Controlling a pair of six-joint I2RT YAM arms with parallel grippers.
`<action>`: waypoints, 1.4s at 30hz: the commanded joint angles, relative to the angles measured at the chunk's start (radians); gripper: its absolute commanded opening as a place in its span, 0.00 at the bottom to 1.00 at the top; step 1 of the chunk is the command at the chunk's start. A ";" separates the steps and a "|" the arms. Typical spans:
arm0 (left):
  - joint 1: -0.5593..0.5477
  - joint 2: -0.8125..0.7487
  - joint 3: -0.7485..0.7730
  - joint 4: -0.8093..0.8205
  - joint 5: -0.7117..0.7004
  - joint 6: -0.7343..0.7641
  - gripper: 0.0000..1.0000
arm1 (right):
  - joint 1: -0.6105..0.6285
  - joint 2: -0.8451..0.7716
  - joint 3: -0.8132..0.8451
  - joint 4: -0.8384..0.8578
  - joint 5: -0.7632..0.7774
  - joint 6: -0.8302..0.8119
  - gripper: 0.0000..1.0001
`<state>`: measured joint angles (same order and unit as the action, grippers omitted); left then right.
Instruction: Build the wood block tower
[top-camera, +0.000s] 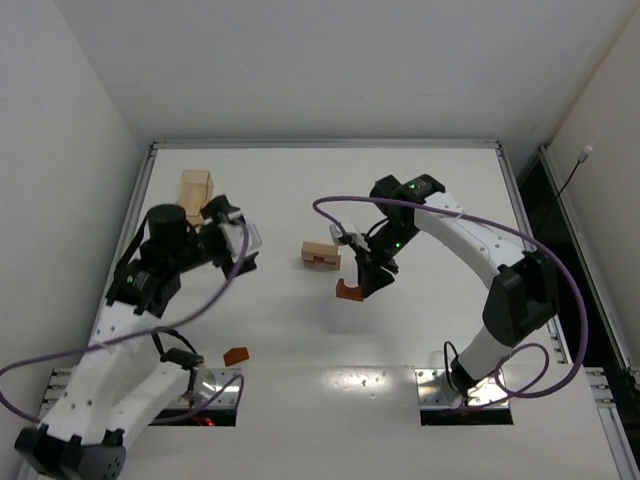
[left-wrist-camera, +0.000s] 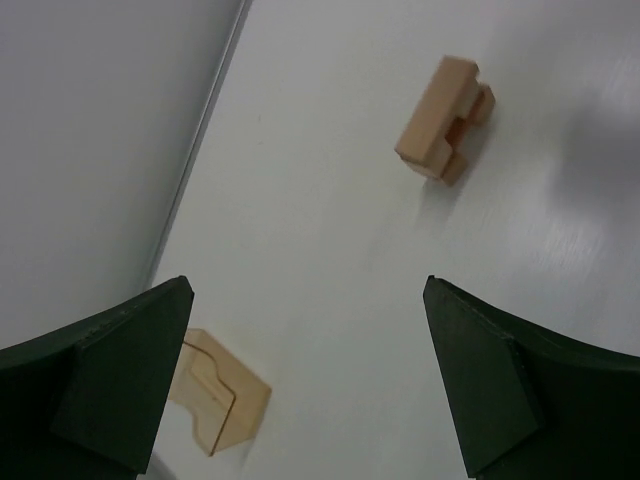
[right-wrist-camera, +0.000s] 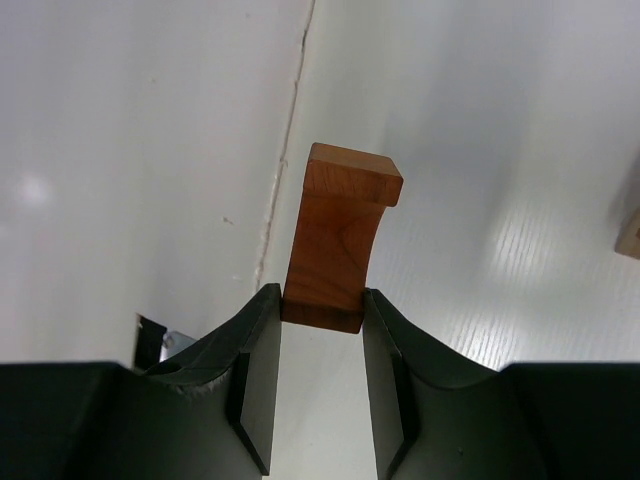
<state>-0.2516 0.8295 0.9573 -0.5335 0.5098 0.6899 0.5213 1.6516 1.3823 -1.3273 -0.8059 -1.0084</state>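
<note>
Right fingers (right-wrist-camera: 250, 390) clenched on reddish-brown block (right-wrist-camera: 335, 250), over mid-worktop (top-camera: 420, 180) | left fingers (left-wrist-camera: 120, 390) released, far-left | pale notched block (top-camera: 320, 256) near | advice: align squarely above it, lower level, release gently.

My worktop (top-camera: 300, 340) is plain white, with soft patches of glare across it. A thin metal rail (top-camera: 320, 143) edges its far side and runs down both flanks. White panels close me in: a left wall (top-camera: 55, 150), a back wall (top-camera: 330, 60), a right wall (top-camera: 610, 90). Beyond the right rail lies a dark gap (top-camera: 545, 200), crossed by a thin black cable (top-camera: 574, 170).
</note>
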 joint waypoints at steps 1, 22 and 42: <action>-0.028 -0.180 -0.149 -0.068 0.012 0.442 0.99 | -0.033 0.000 0.073 -0.081 -0.173 0.017 0.00; -0.028 -0.698 -0.658 0.051 0.585 1.099 0.70 | -0.076 0.050 0.161 0.020 -0.605 0.439 0.00; -0.028 -0.573 -0.698 0.653 0.546 0.790 0.70 | 0.063 0.102 0.092 0.600 -0.791 1.110 0.00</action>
<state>-0.2737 0.2432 0.2195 0.0055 1.0237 1.5562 0.5564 1.7267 1.4029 -0.8108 -1.4483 0.0322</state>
